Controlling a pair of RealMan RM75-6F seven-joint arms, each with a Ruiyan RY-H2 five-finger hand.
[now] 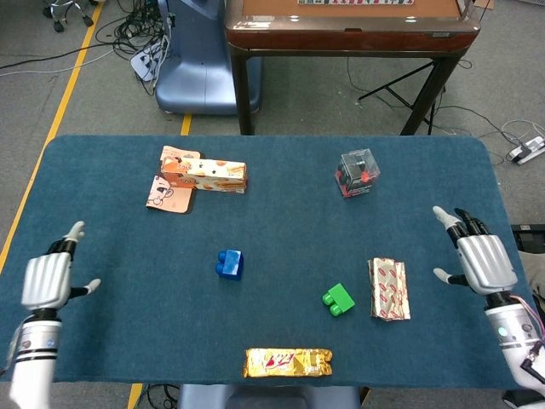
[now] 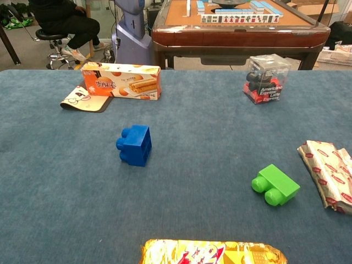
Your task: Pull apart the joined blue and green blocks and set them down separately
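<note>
Head view shows the blue block lying alone mid-table, the green block well apart toward the right hand, both hands spread and empty, the left hand far left of the blue block.

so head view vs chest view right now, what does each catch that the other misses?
Head view only: left hand and right hand, both open at the table edges.
Chest view only: more than a strip of the mahjong tiles on the brown table behind.
Both: blue block, green block, apart on the cloth, plus orange box, clear case, two foil packets.
</note>
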